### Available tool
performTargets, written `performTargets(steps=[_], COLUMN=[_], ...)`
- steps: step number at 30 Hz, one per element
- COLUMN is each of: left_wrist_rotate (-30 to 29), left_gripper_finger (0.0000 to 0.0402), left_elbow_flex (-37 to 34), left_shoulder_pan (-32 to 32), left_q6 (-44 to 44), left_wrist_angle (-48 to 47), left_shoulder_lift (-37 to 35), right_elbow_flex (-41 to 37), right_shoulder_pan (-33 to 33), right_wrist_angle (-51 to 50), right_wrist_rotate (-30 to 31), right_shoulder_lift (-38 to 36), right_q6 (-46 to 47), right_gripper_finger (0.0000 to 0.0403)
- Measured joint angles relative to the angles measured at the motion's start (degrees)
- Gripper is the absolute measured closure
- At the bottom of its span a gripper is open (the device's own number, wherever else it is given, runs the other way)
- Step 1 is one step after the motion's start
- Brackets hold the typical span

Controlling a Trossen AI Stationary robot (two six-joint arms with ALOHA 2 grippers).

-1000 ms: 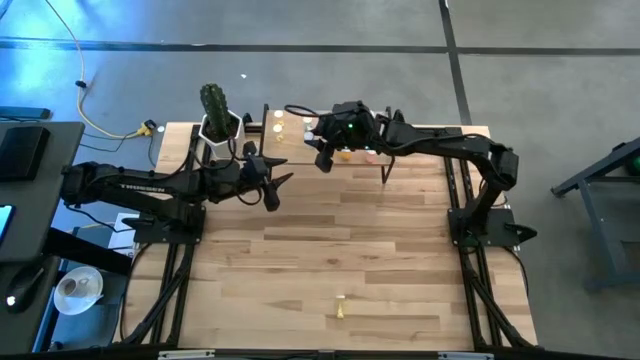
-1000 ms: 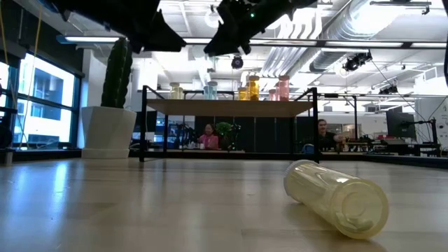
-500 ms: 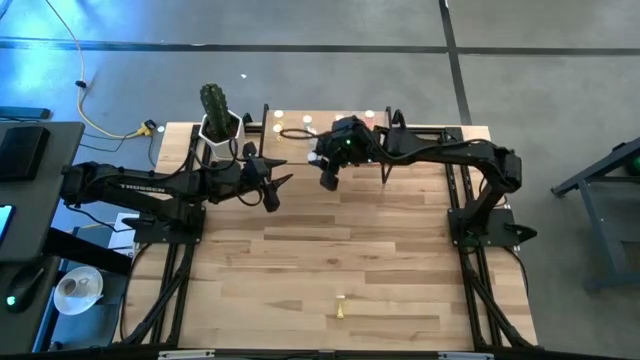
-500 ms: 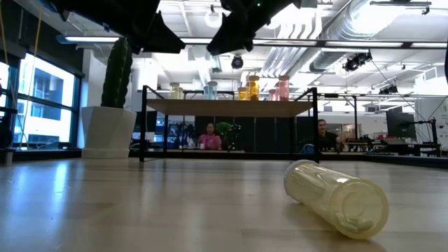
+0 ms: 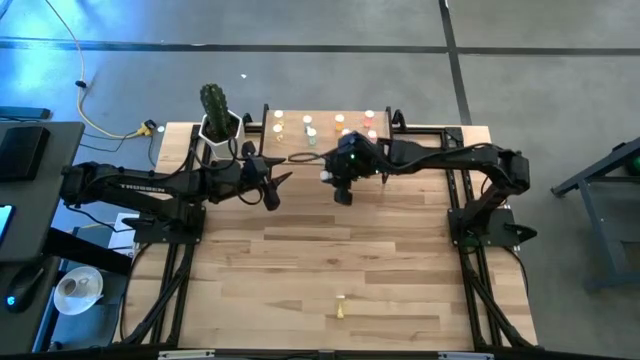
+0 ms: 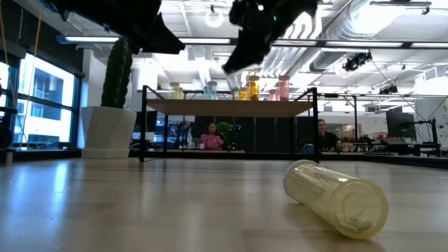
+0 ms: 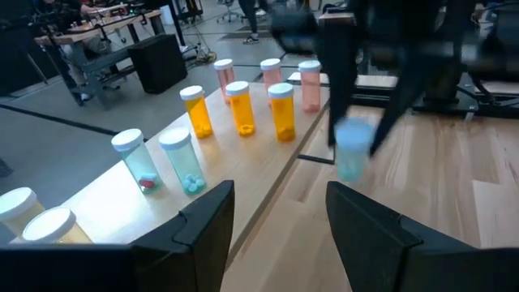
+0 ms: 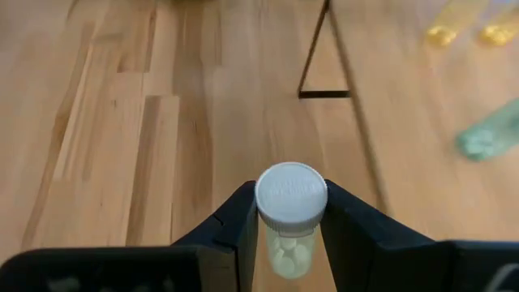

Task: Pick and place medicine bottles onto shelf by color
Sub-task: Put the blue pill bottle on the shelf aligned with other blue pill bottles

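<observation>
Black fingers of the left gripper [image 5: 277, 187] stand spread and empty beside the shelf [image 7: 243, 174], where yellow, green, orange and pink medicine bottles [image 7: 243, 109] stand in a row. Farther right, the right gripper [image 8: 290, 212] pinches a white-capped green bottle [image 8: 290, 219] above bare planks of the table [image 5: 340, 250], off the shelf's front edge.

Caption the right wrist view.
Right tool grips a white-capped bottle above the wood tabletop.

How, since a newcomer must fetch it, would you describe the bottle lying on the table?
On the wood tabletop, far from the shelf, a pale yellow bottle lies alone on its side. Every other bottle stands upright on the shelf or hangs in the right gripper.
</observation>
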Motion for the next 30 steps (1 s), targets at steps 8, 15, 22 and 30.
performTargets(steps=[8, 15, 22, 30], left_wrist_rotate=[0.0, 0.0, 0.0, 0.0], left_gripper_finger=[0.0218, 0.0218, 0.0218, 0.0218], left_elbow_flex=[0.0, 0.0, 0.0, 0.0], left_shoulder_pan=[0.2, 0.3, 0.3, 0.4], left_q6=[0.0, -1.0, -1.0, -0.1], left_wrist_angle=[0.4, 0.1, 0.0, -0.1], left_shoulder_lift=[0.0, 0.0, 0.0, 0.0], right_elbow_flex=[-14.8, -17.5, -17.3, -7.7], right_shoulder_pan=[-0.1, 0.0, -1.5, -4.2], right_wrist_angle=[18.4, 36.5, 45.6, 35.3], right_wrist_rotate=[-5.2, -5.7, -1.6, 0.2], right_shoulder_lift=[-6.6, -6.5, -4.5, -0.1], right_q6=[1.5, 1.4, 1.4, 1.6], right_gripper_finger=[0.0304, 0.0304, 0.0304, 0.0304])
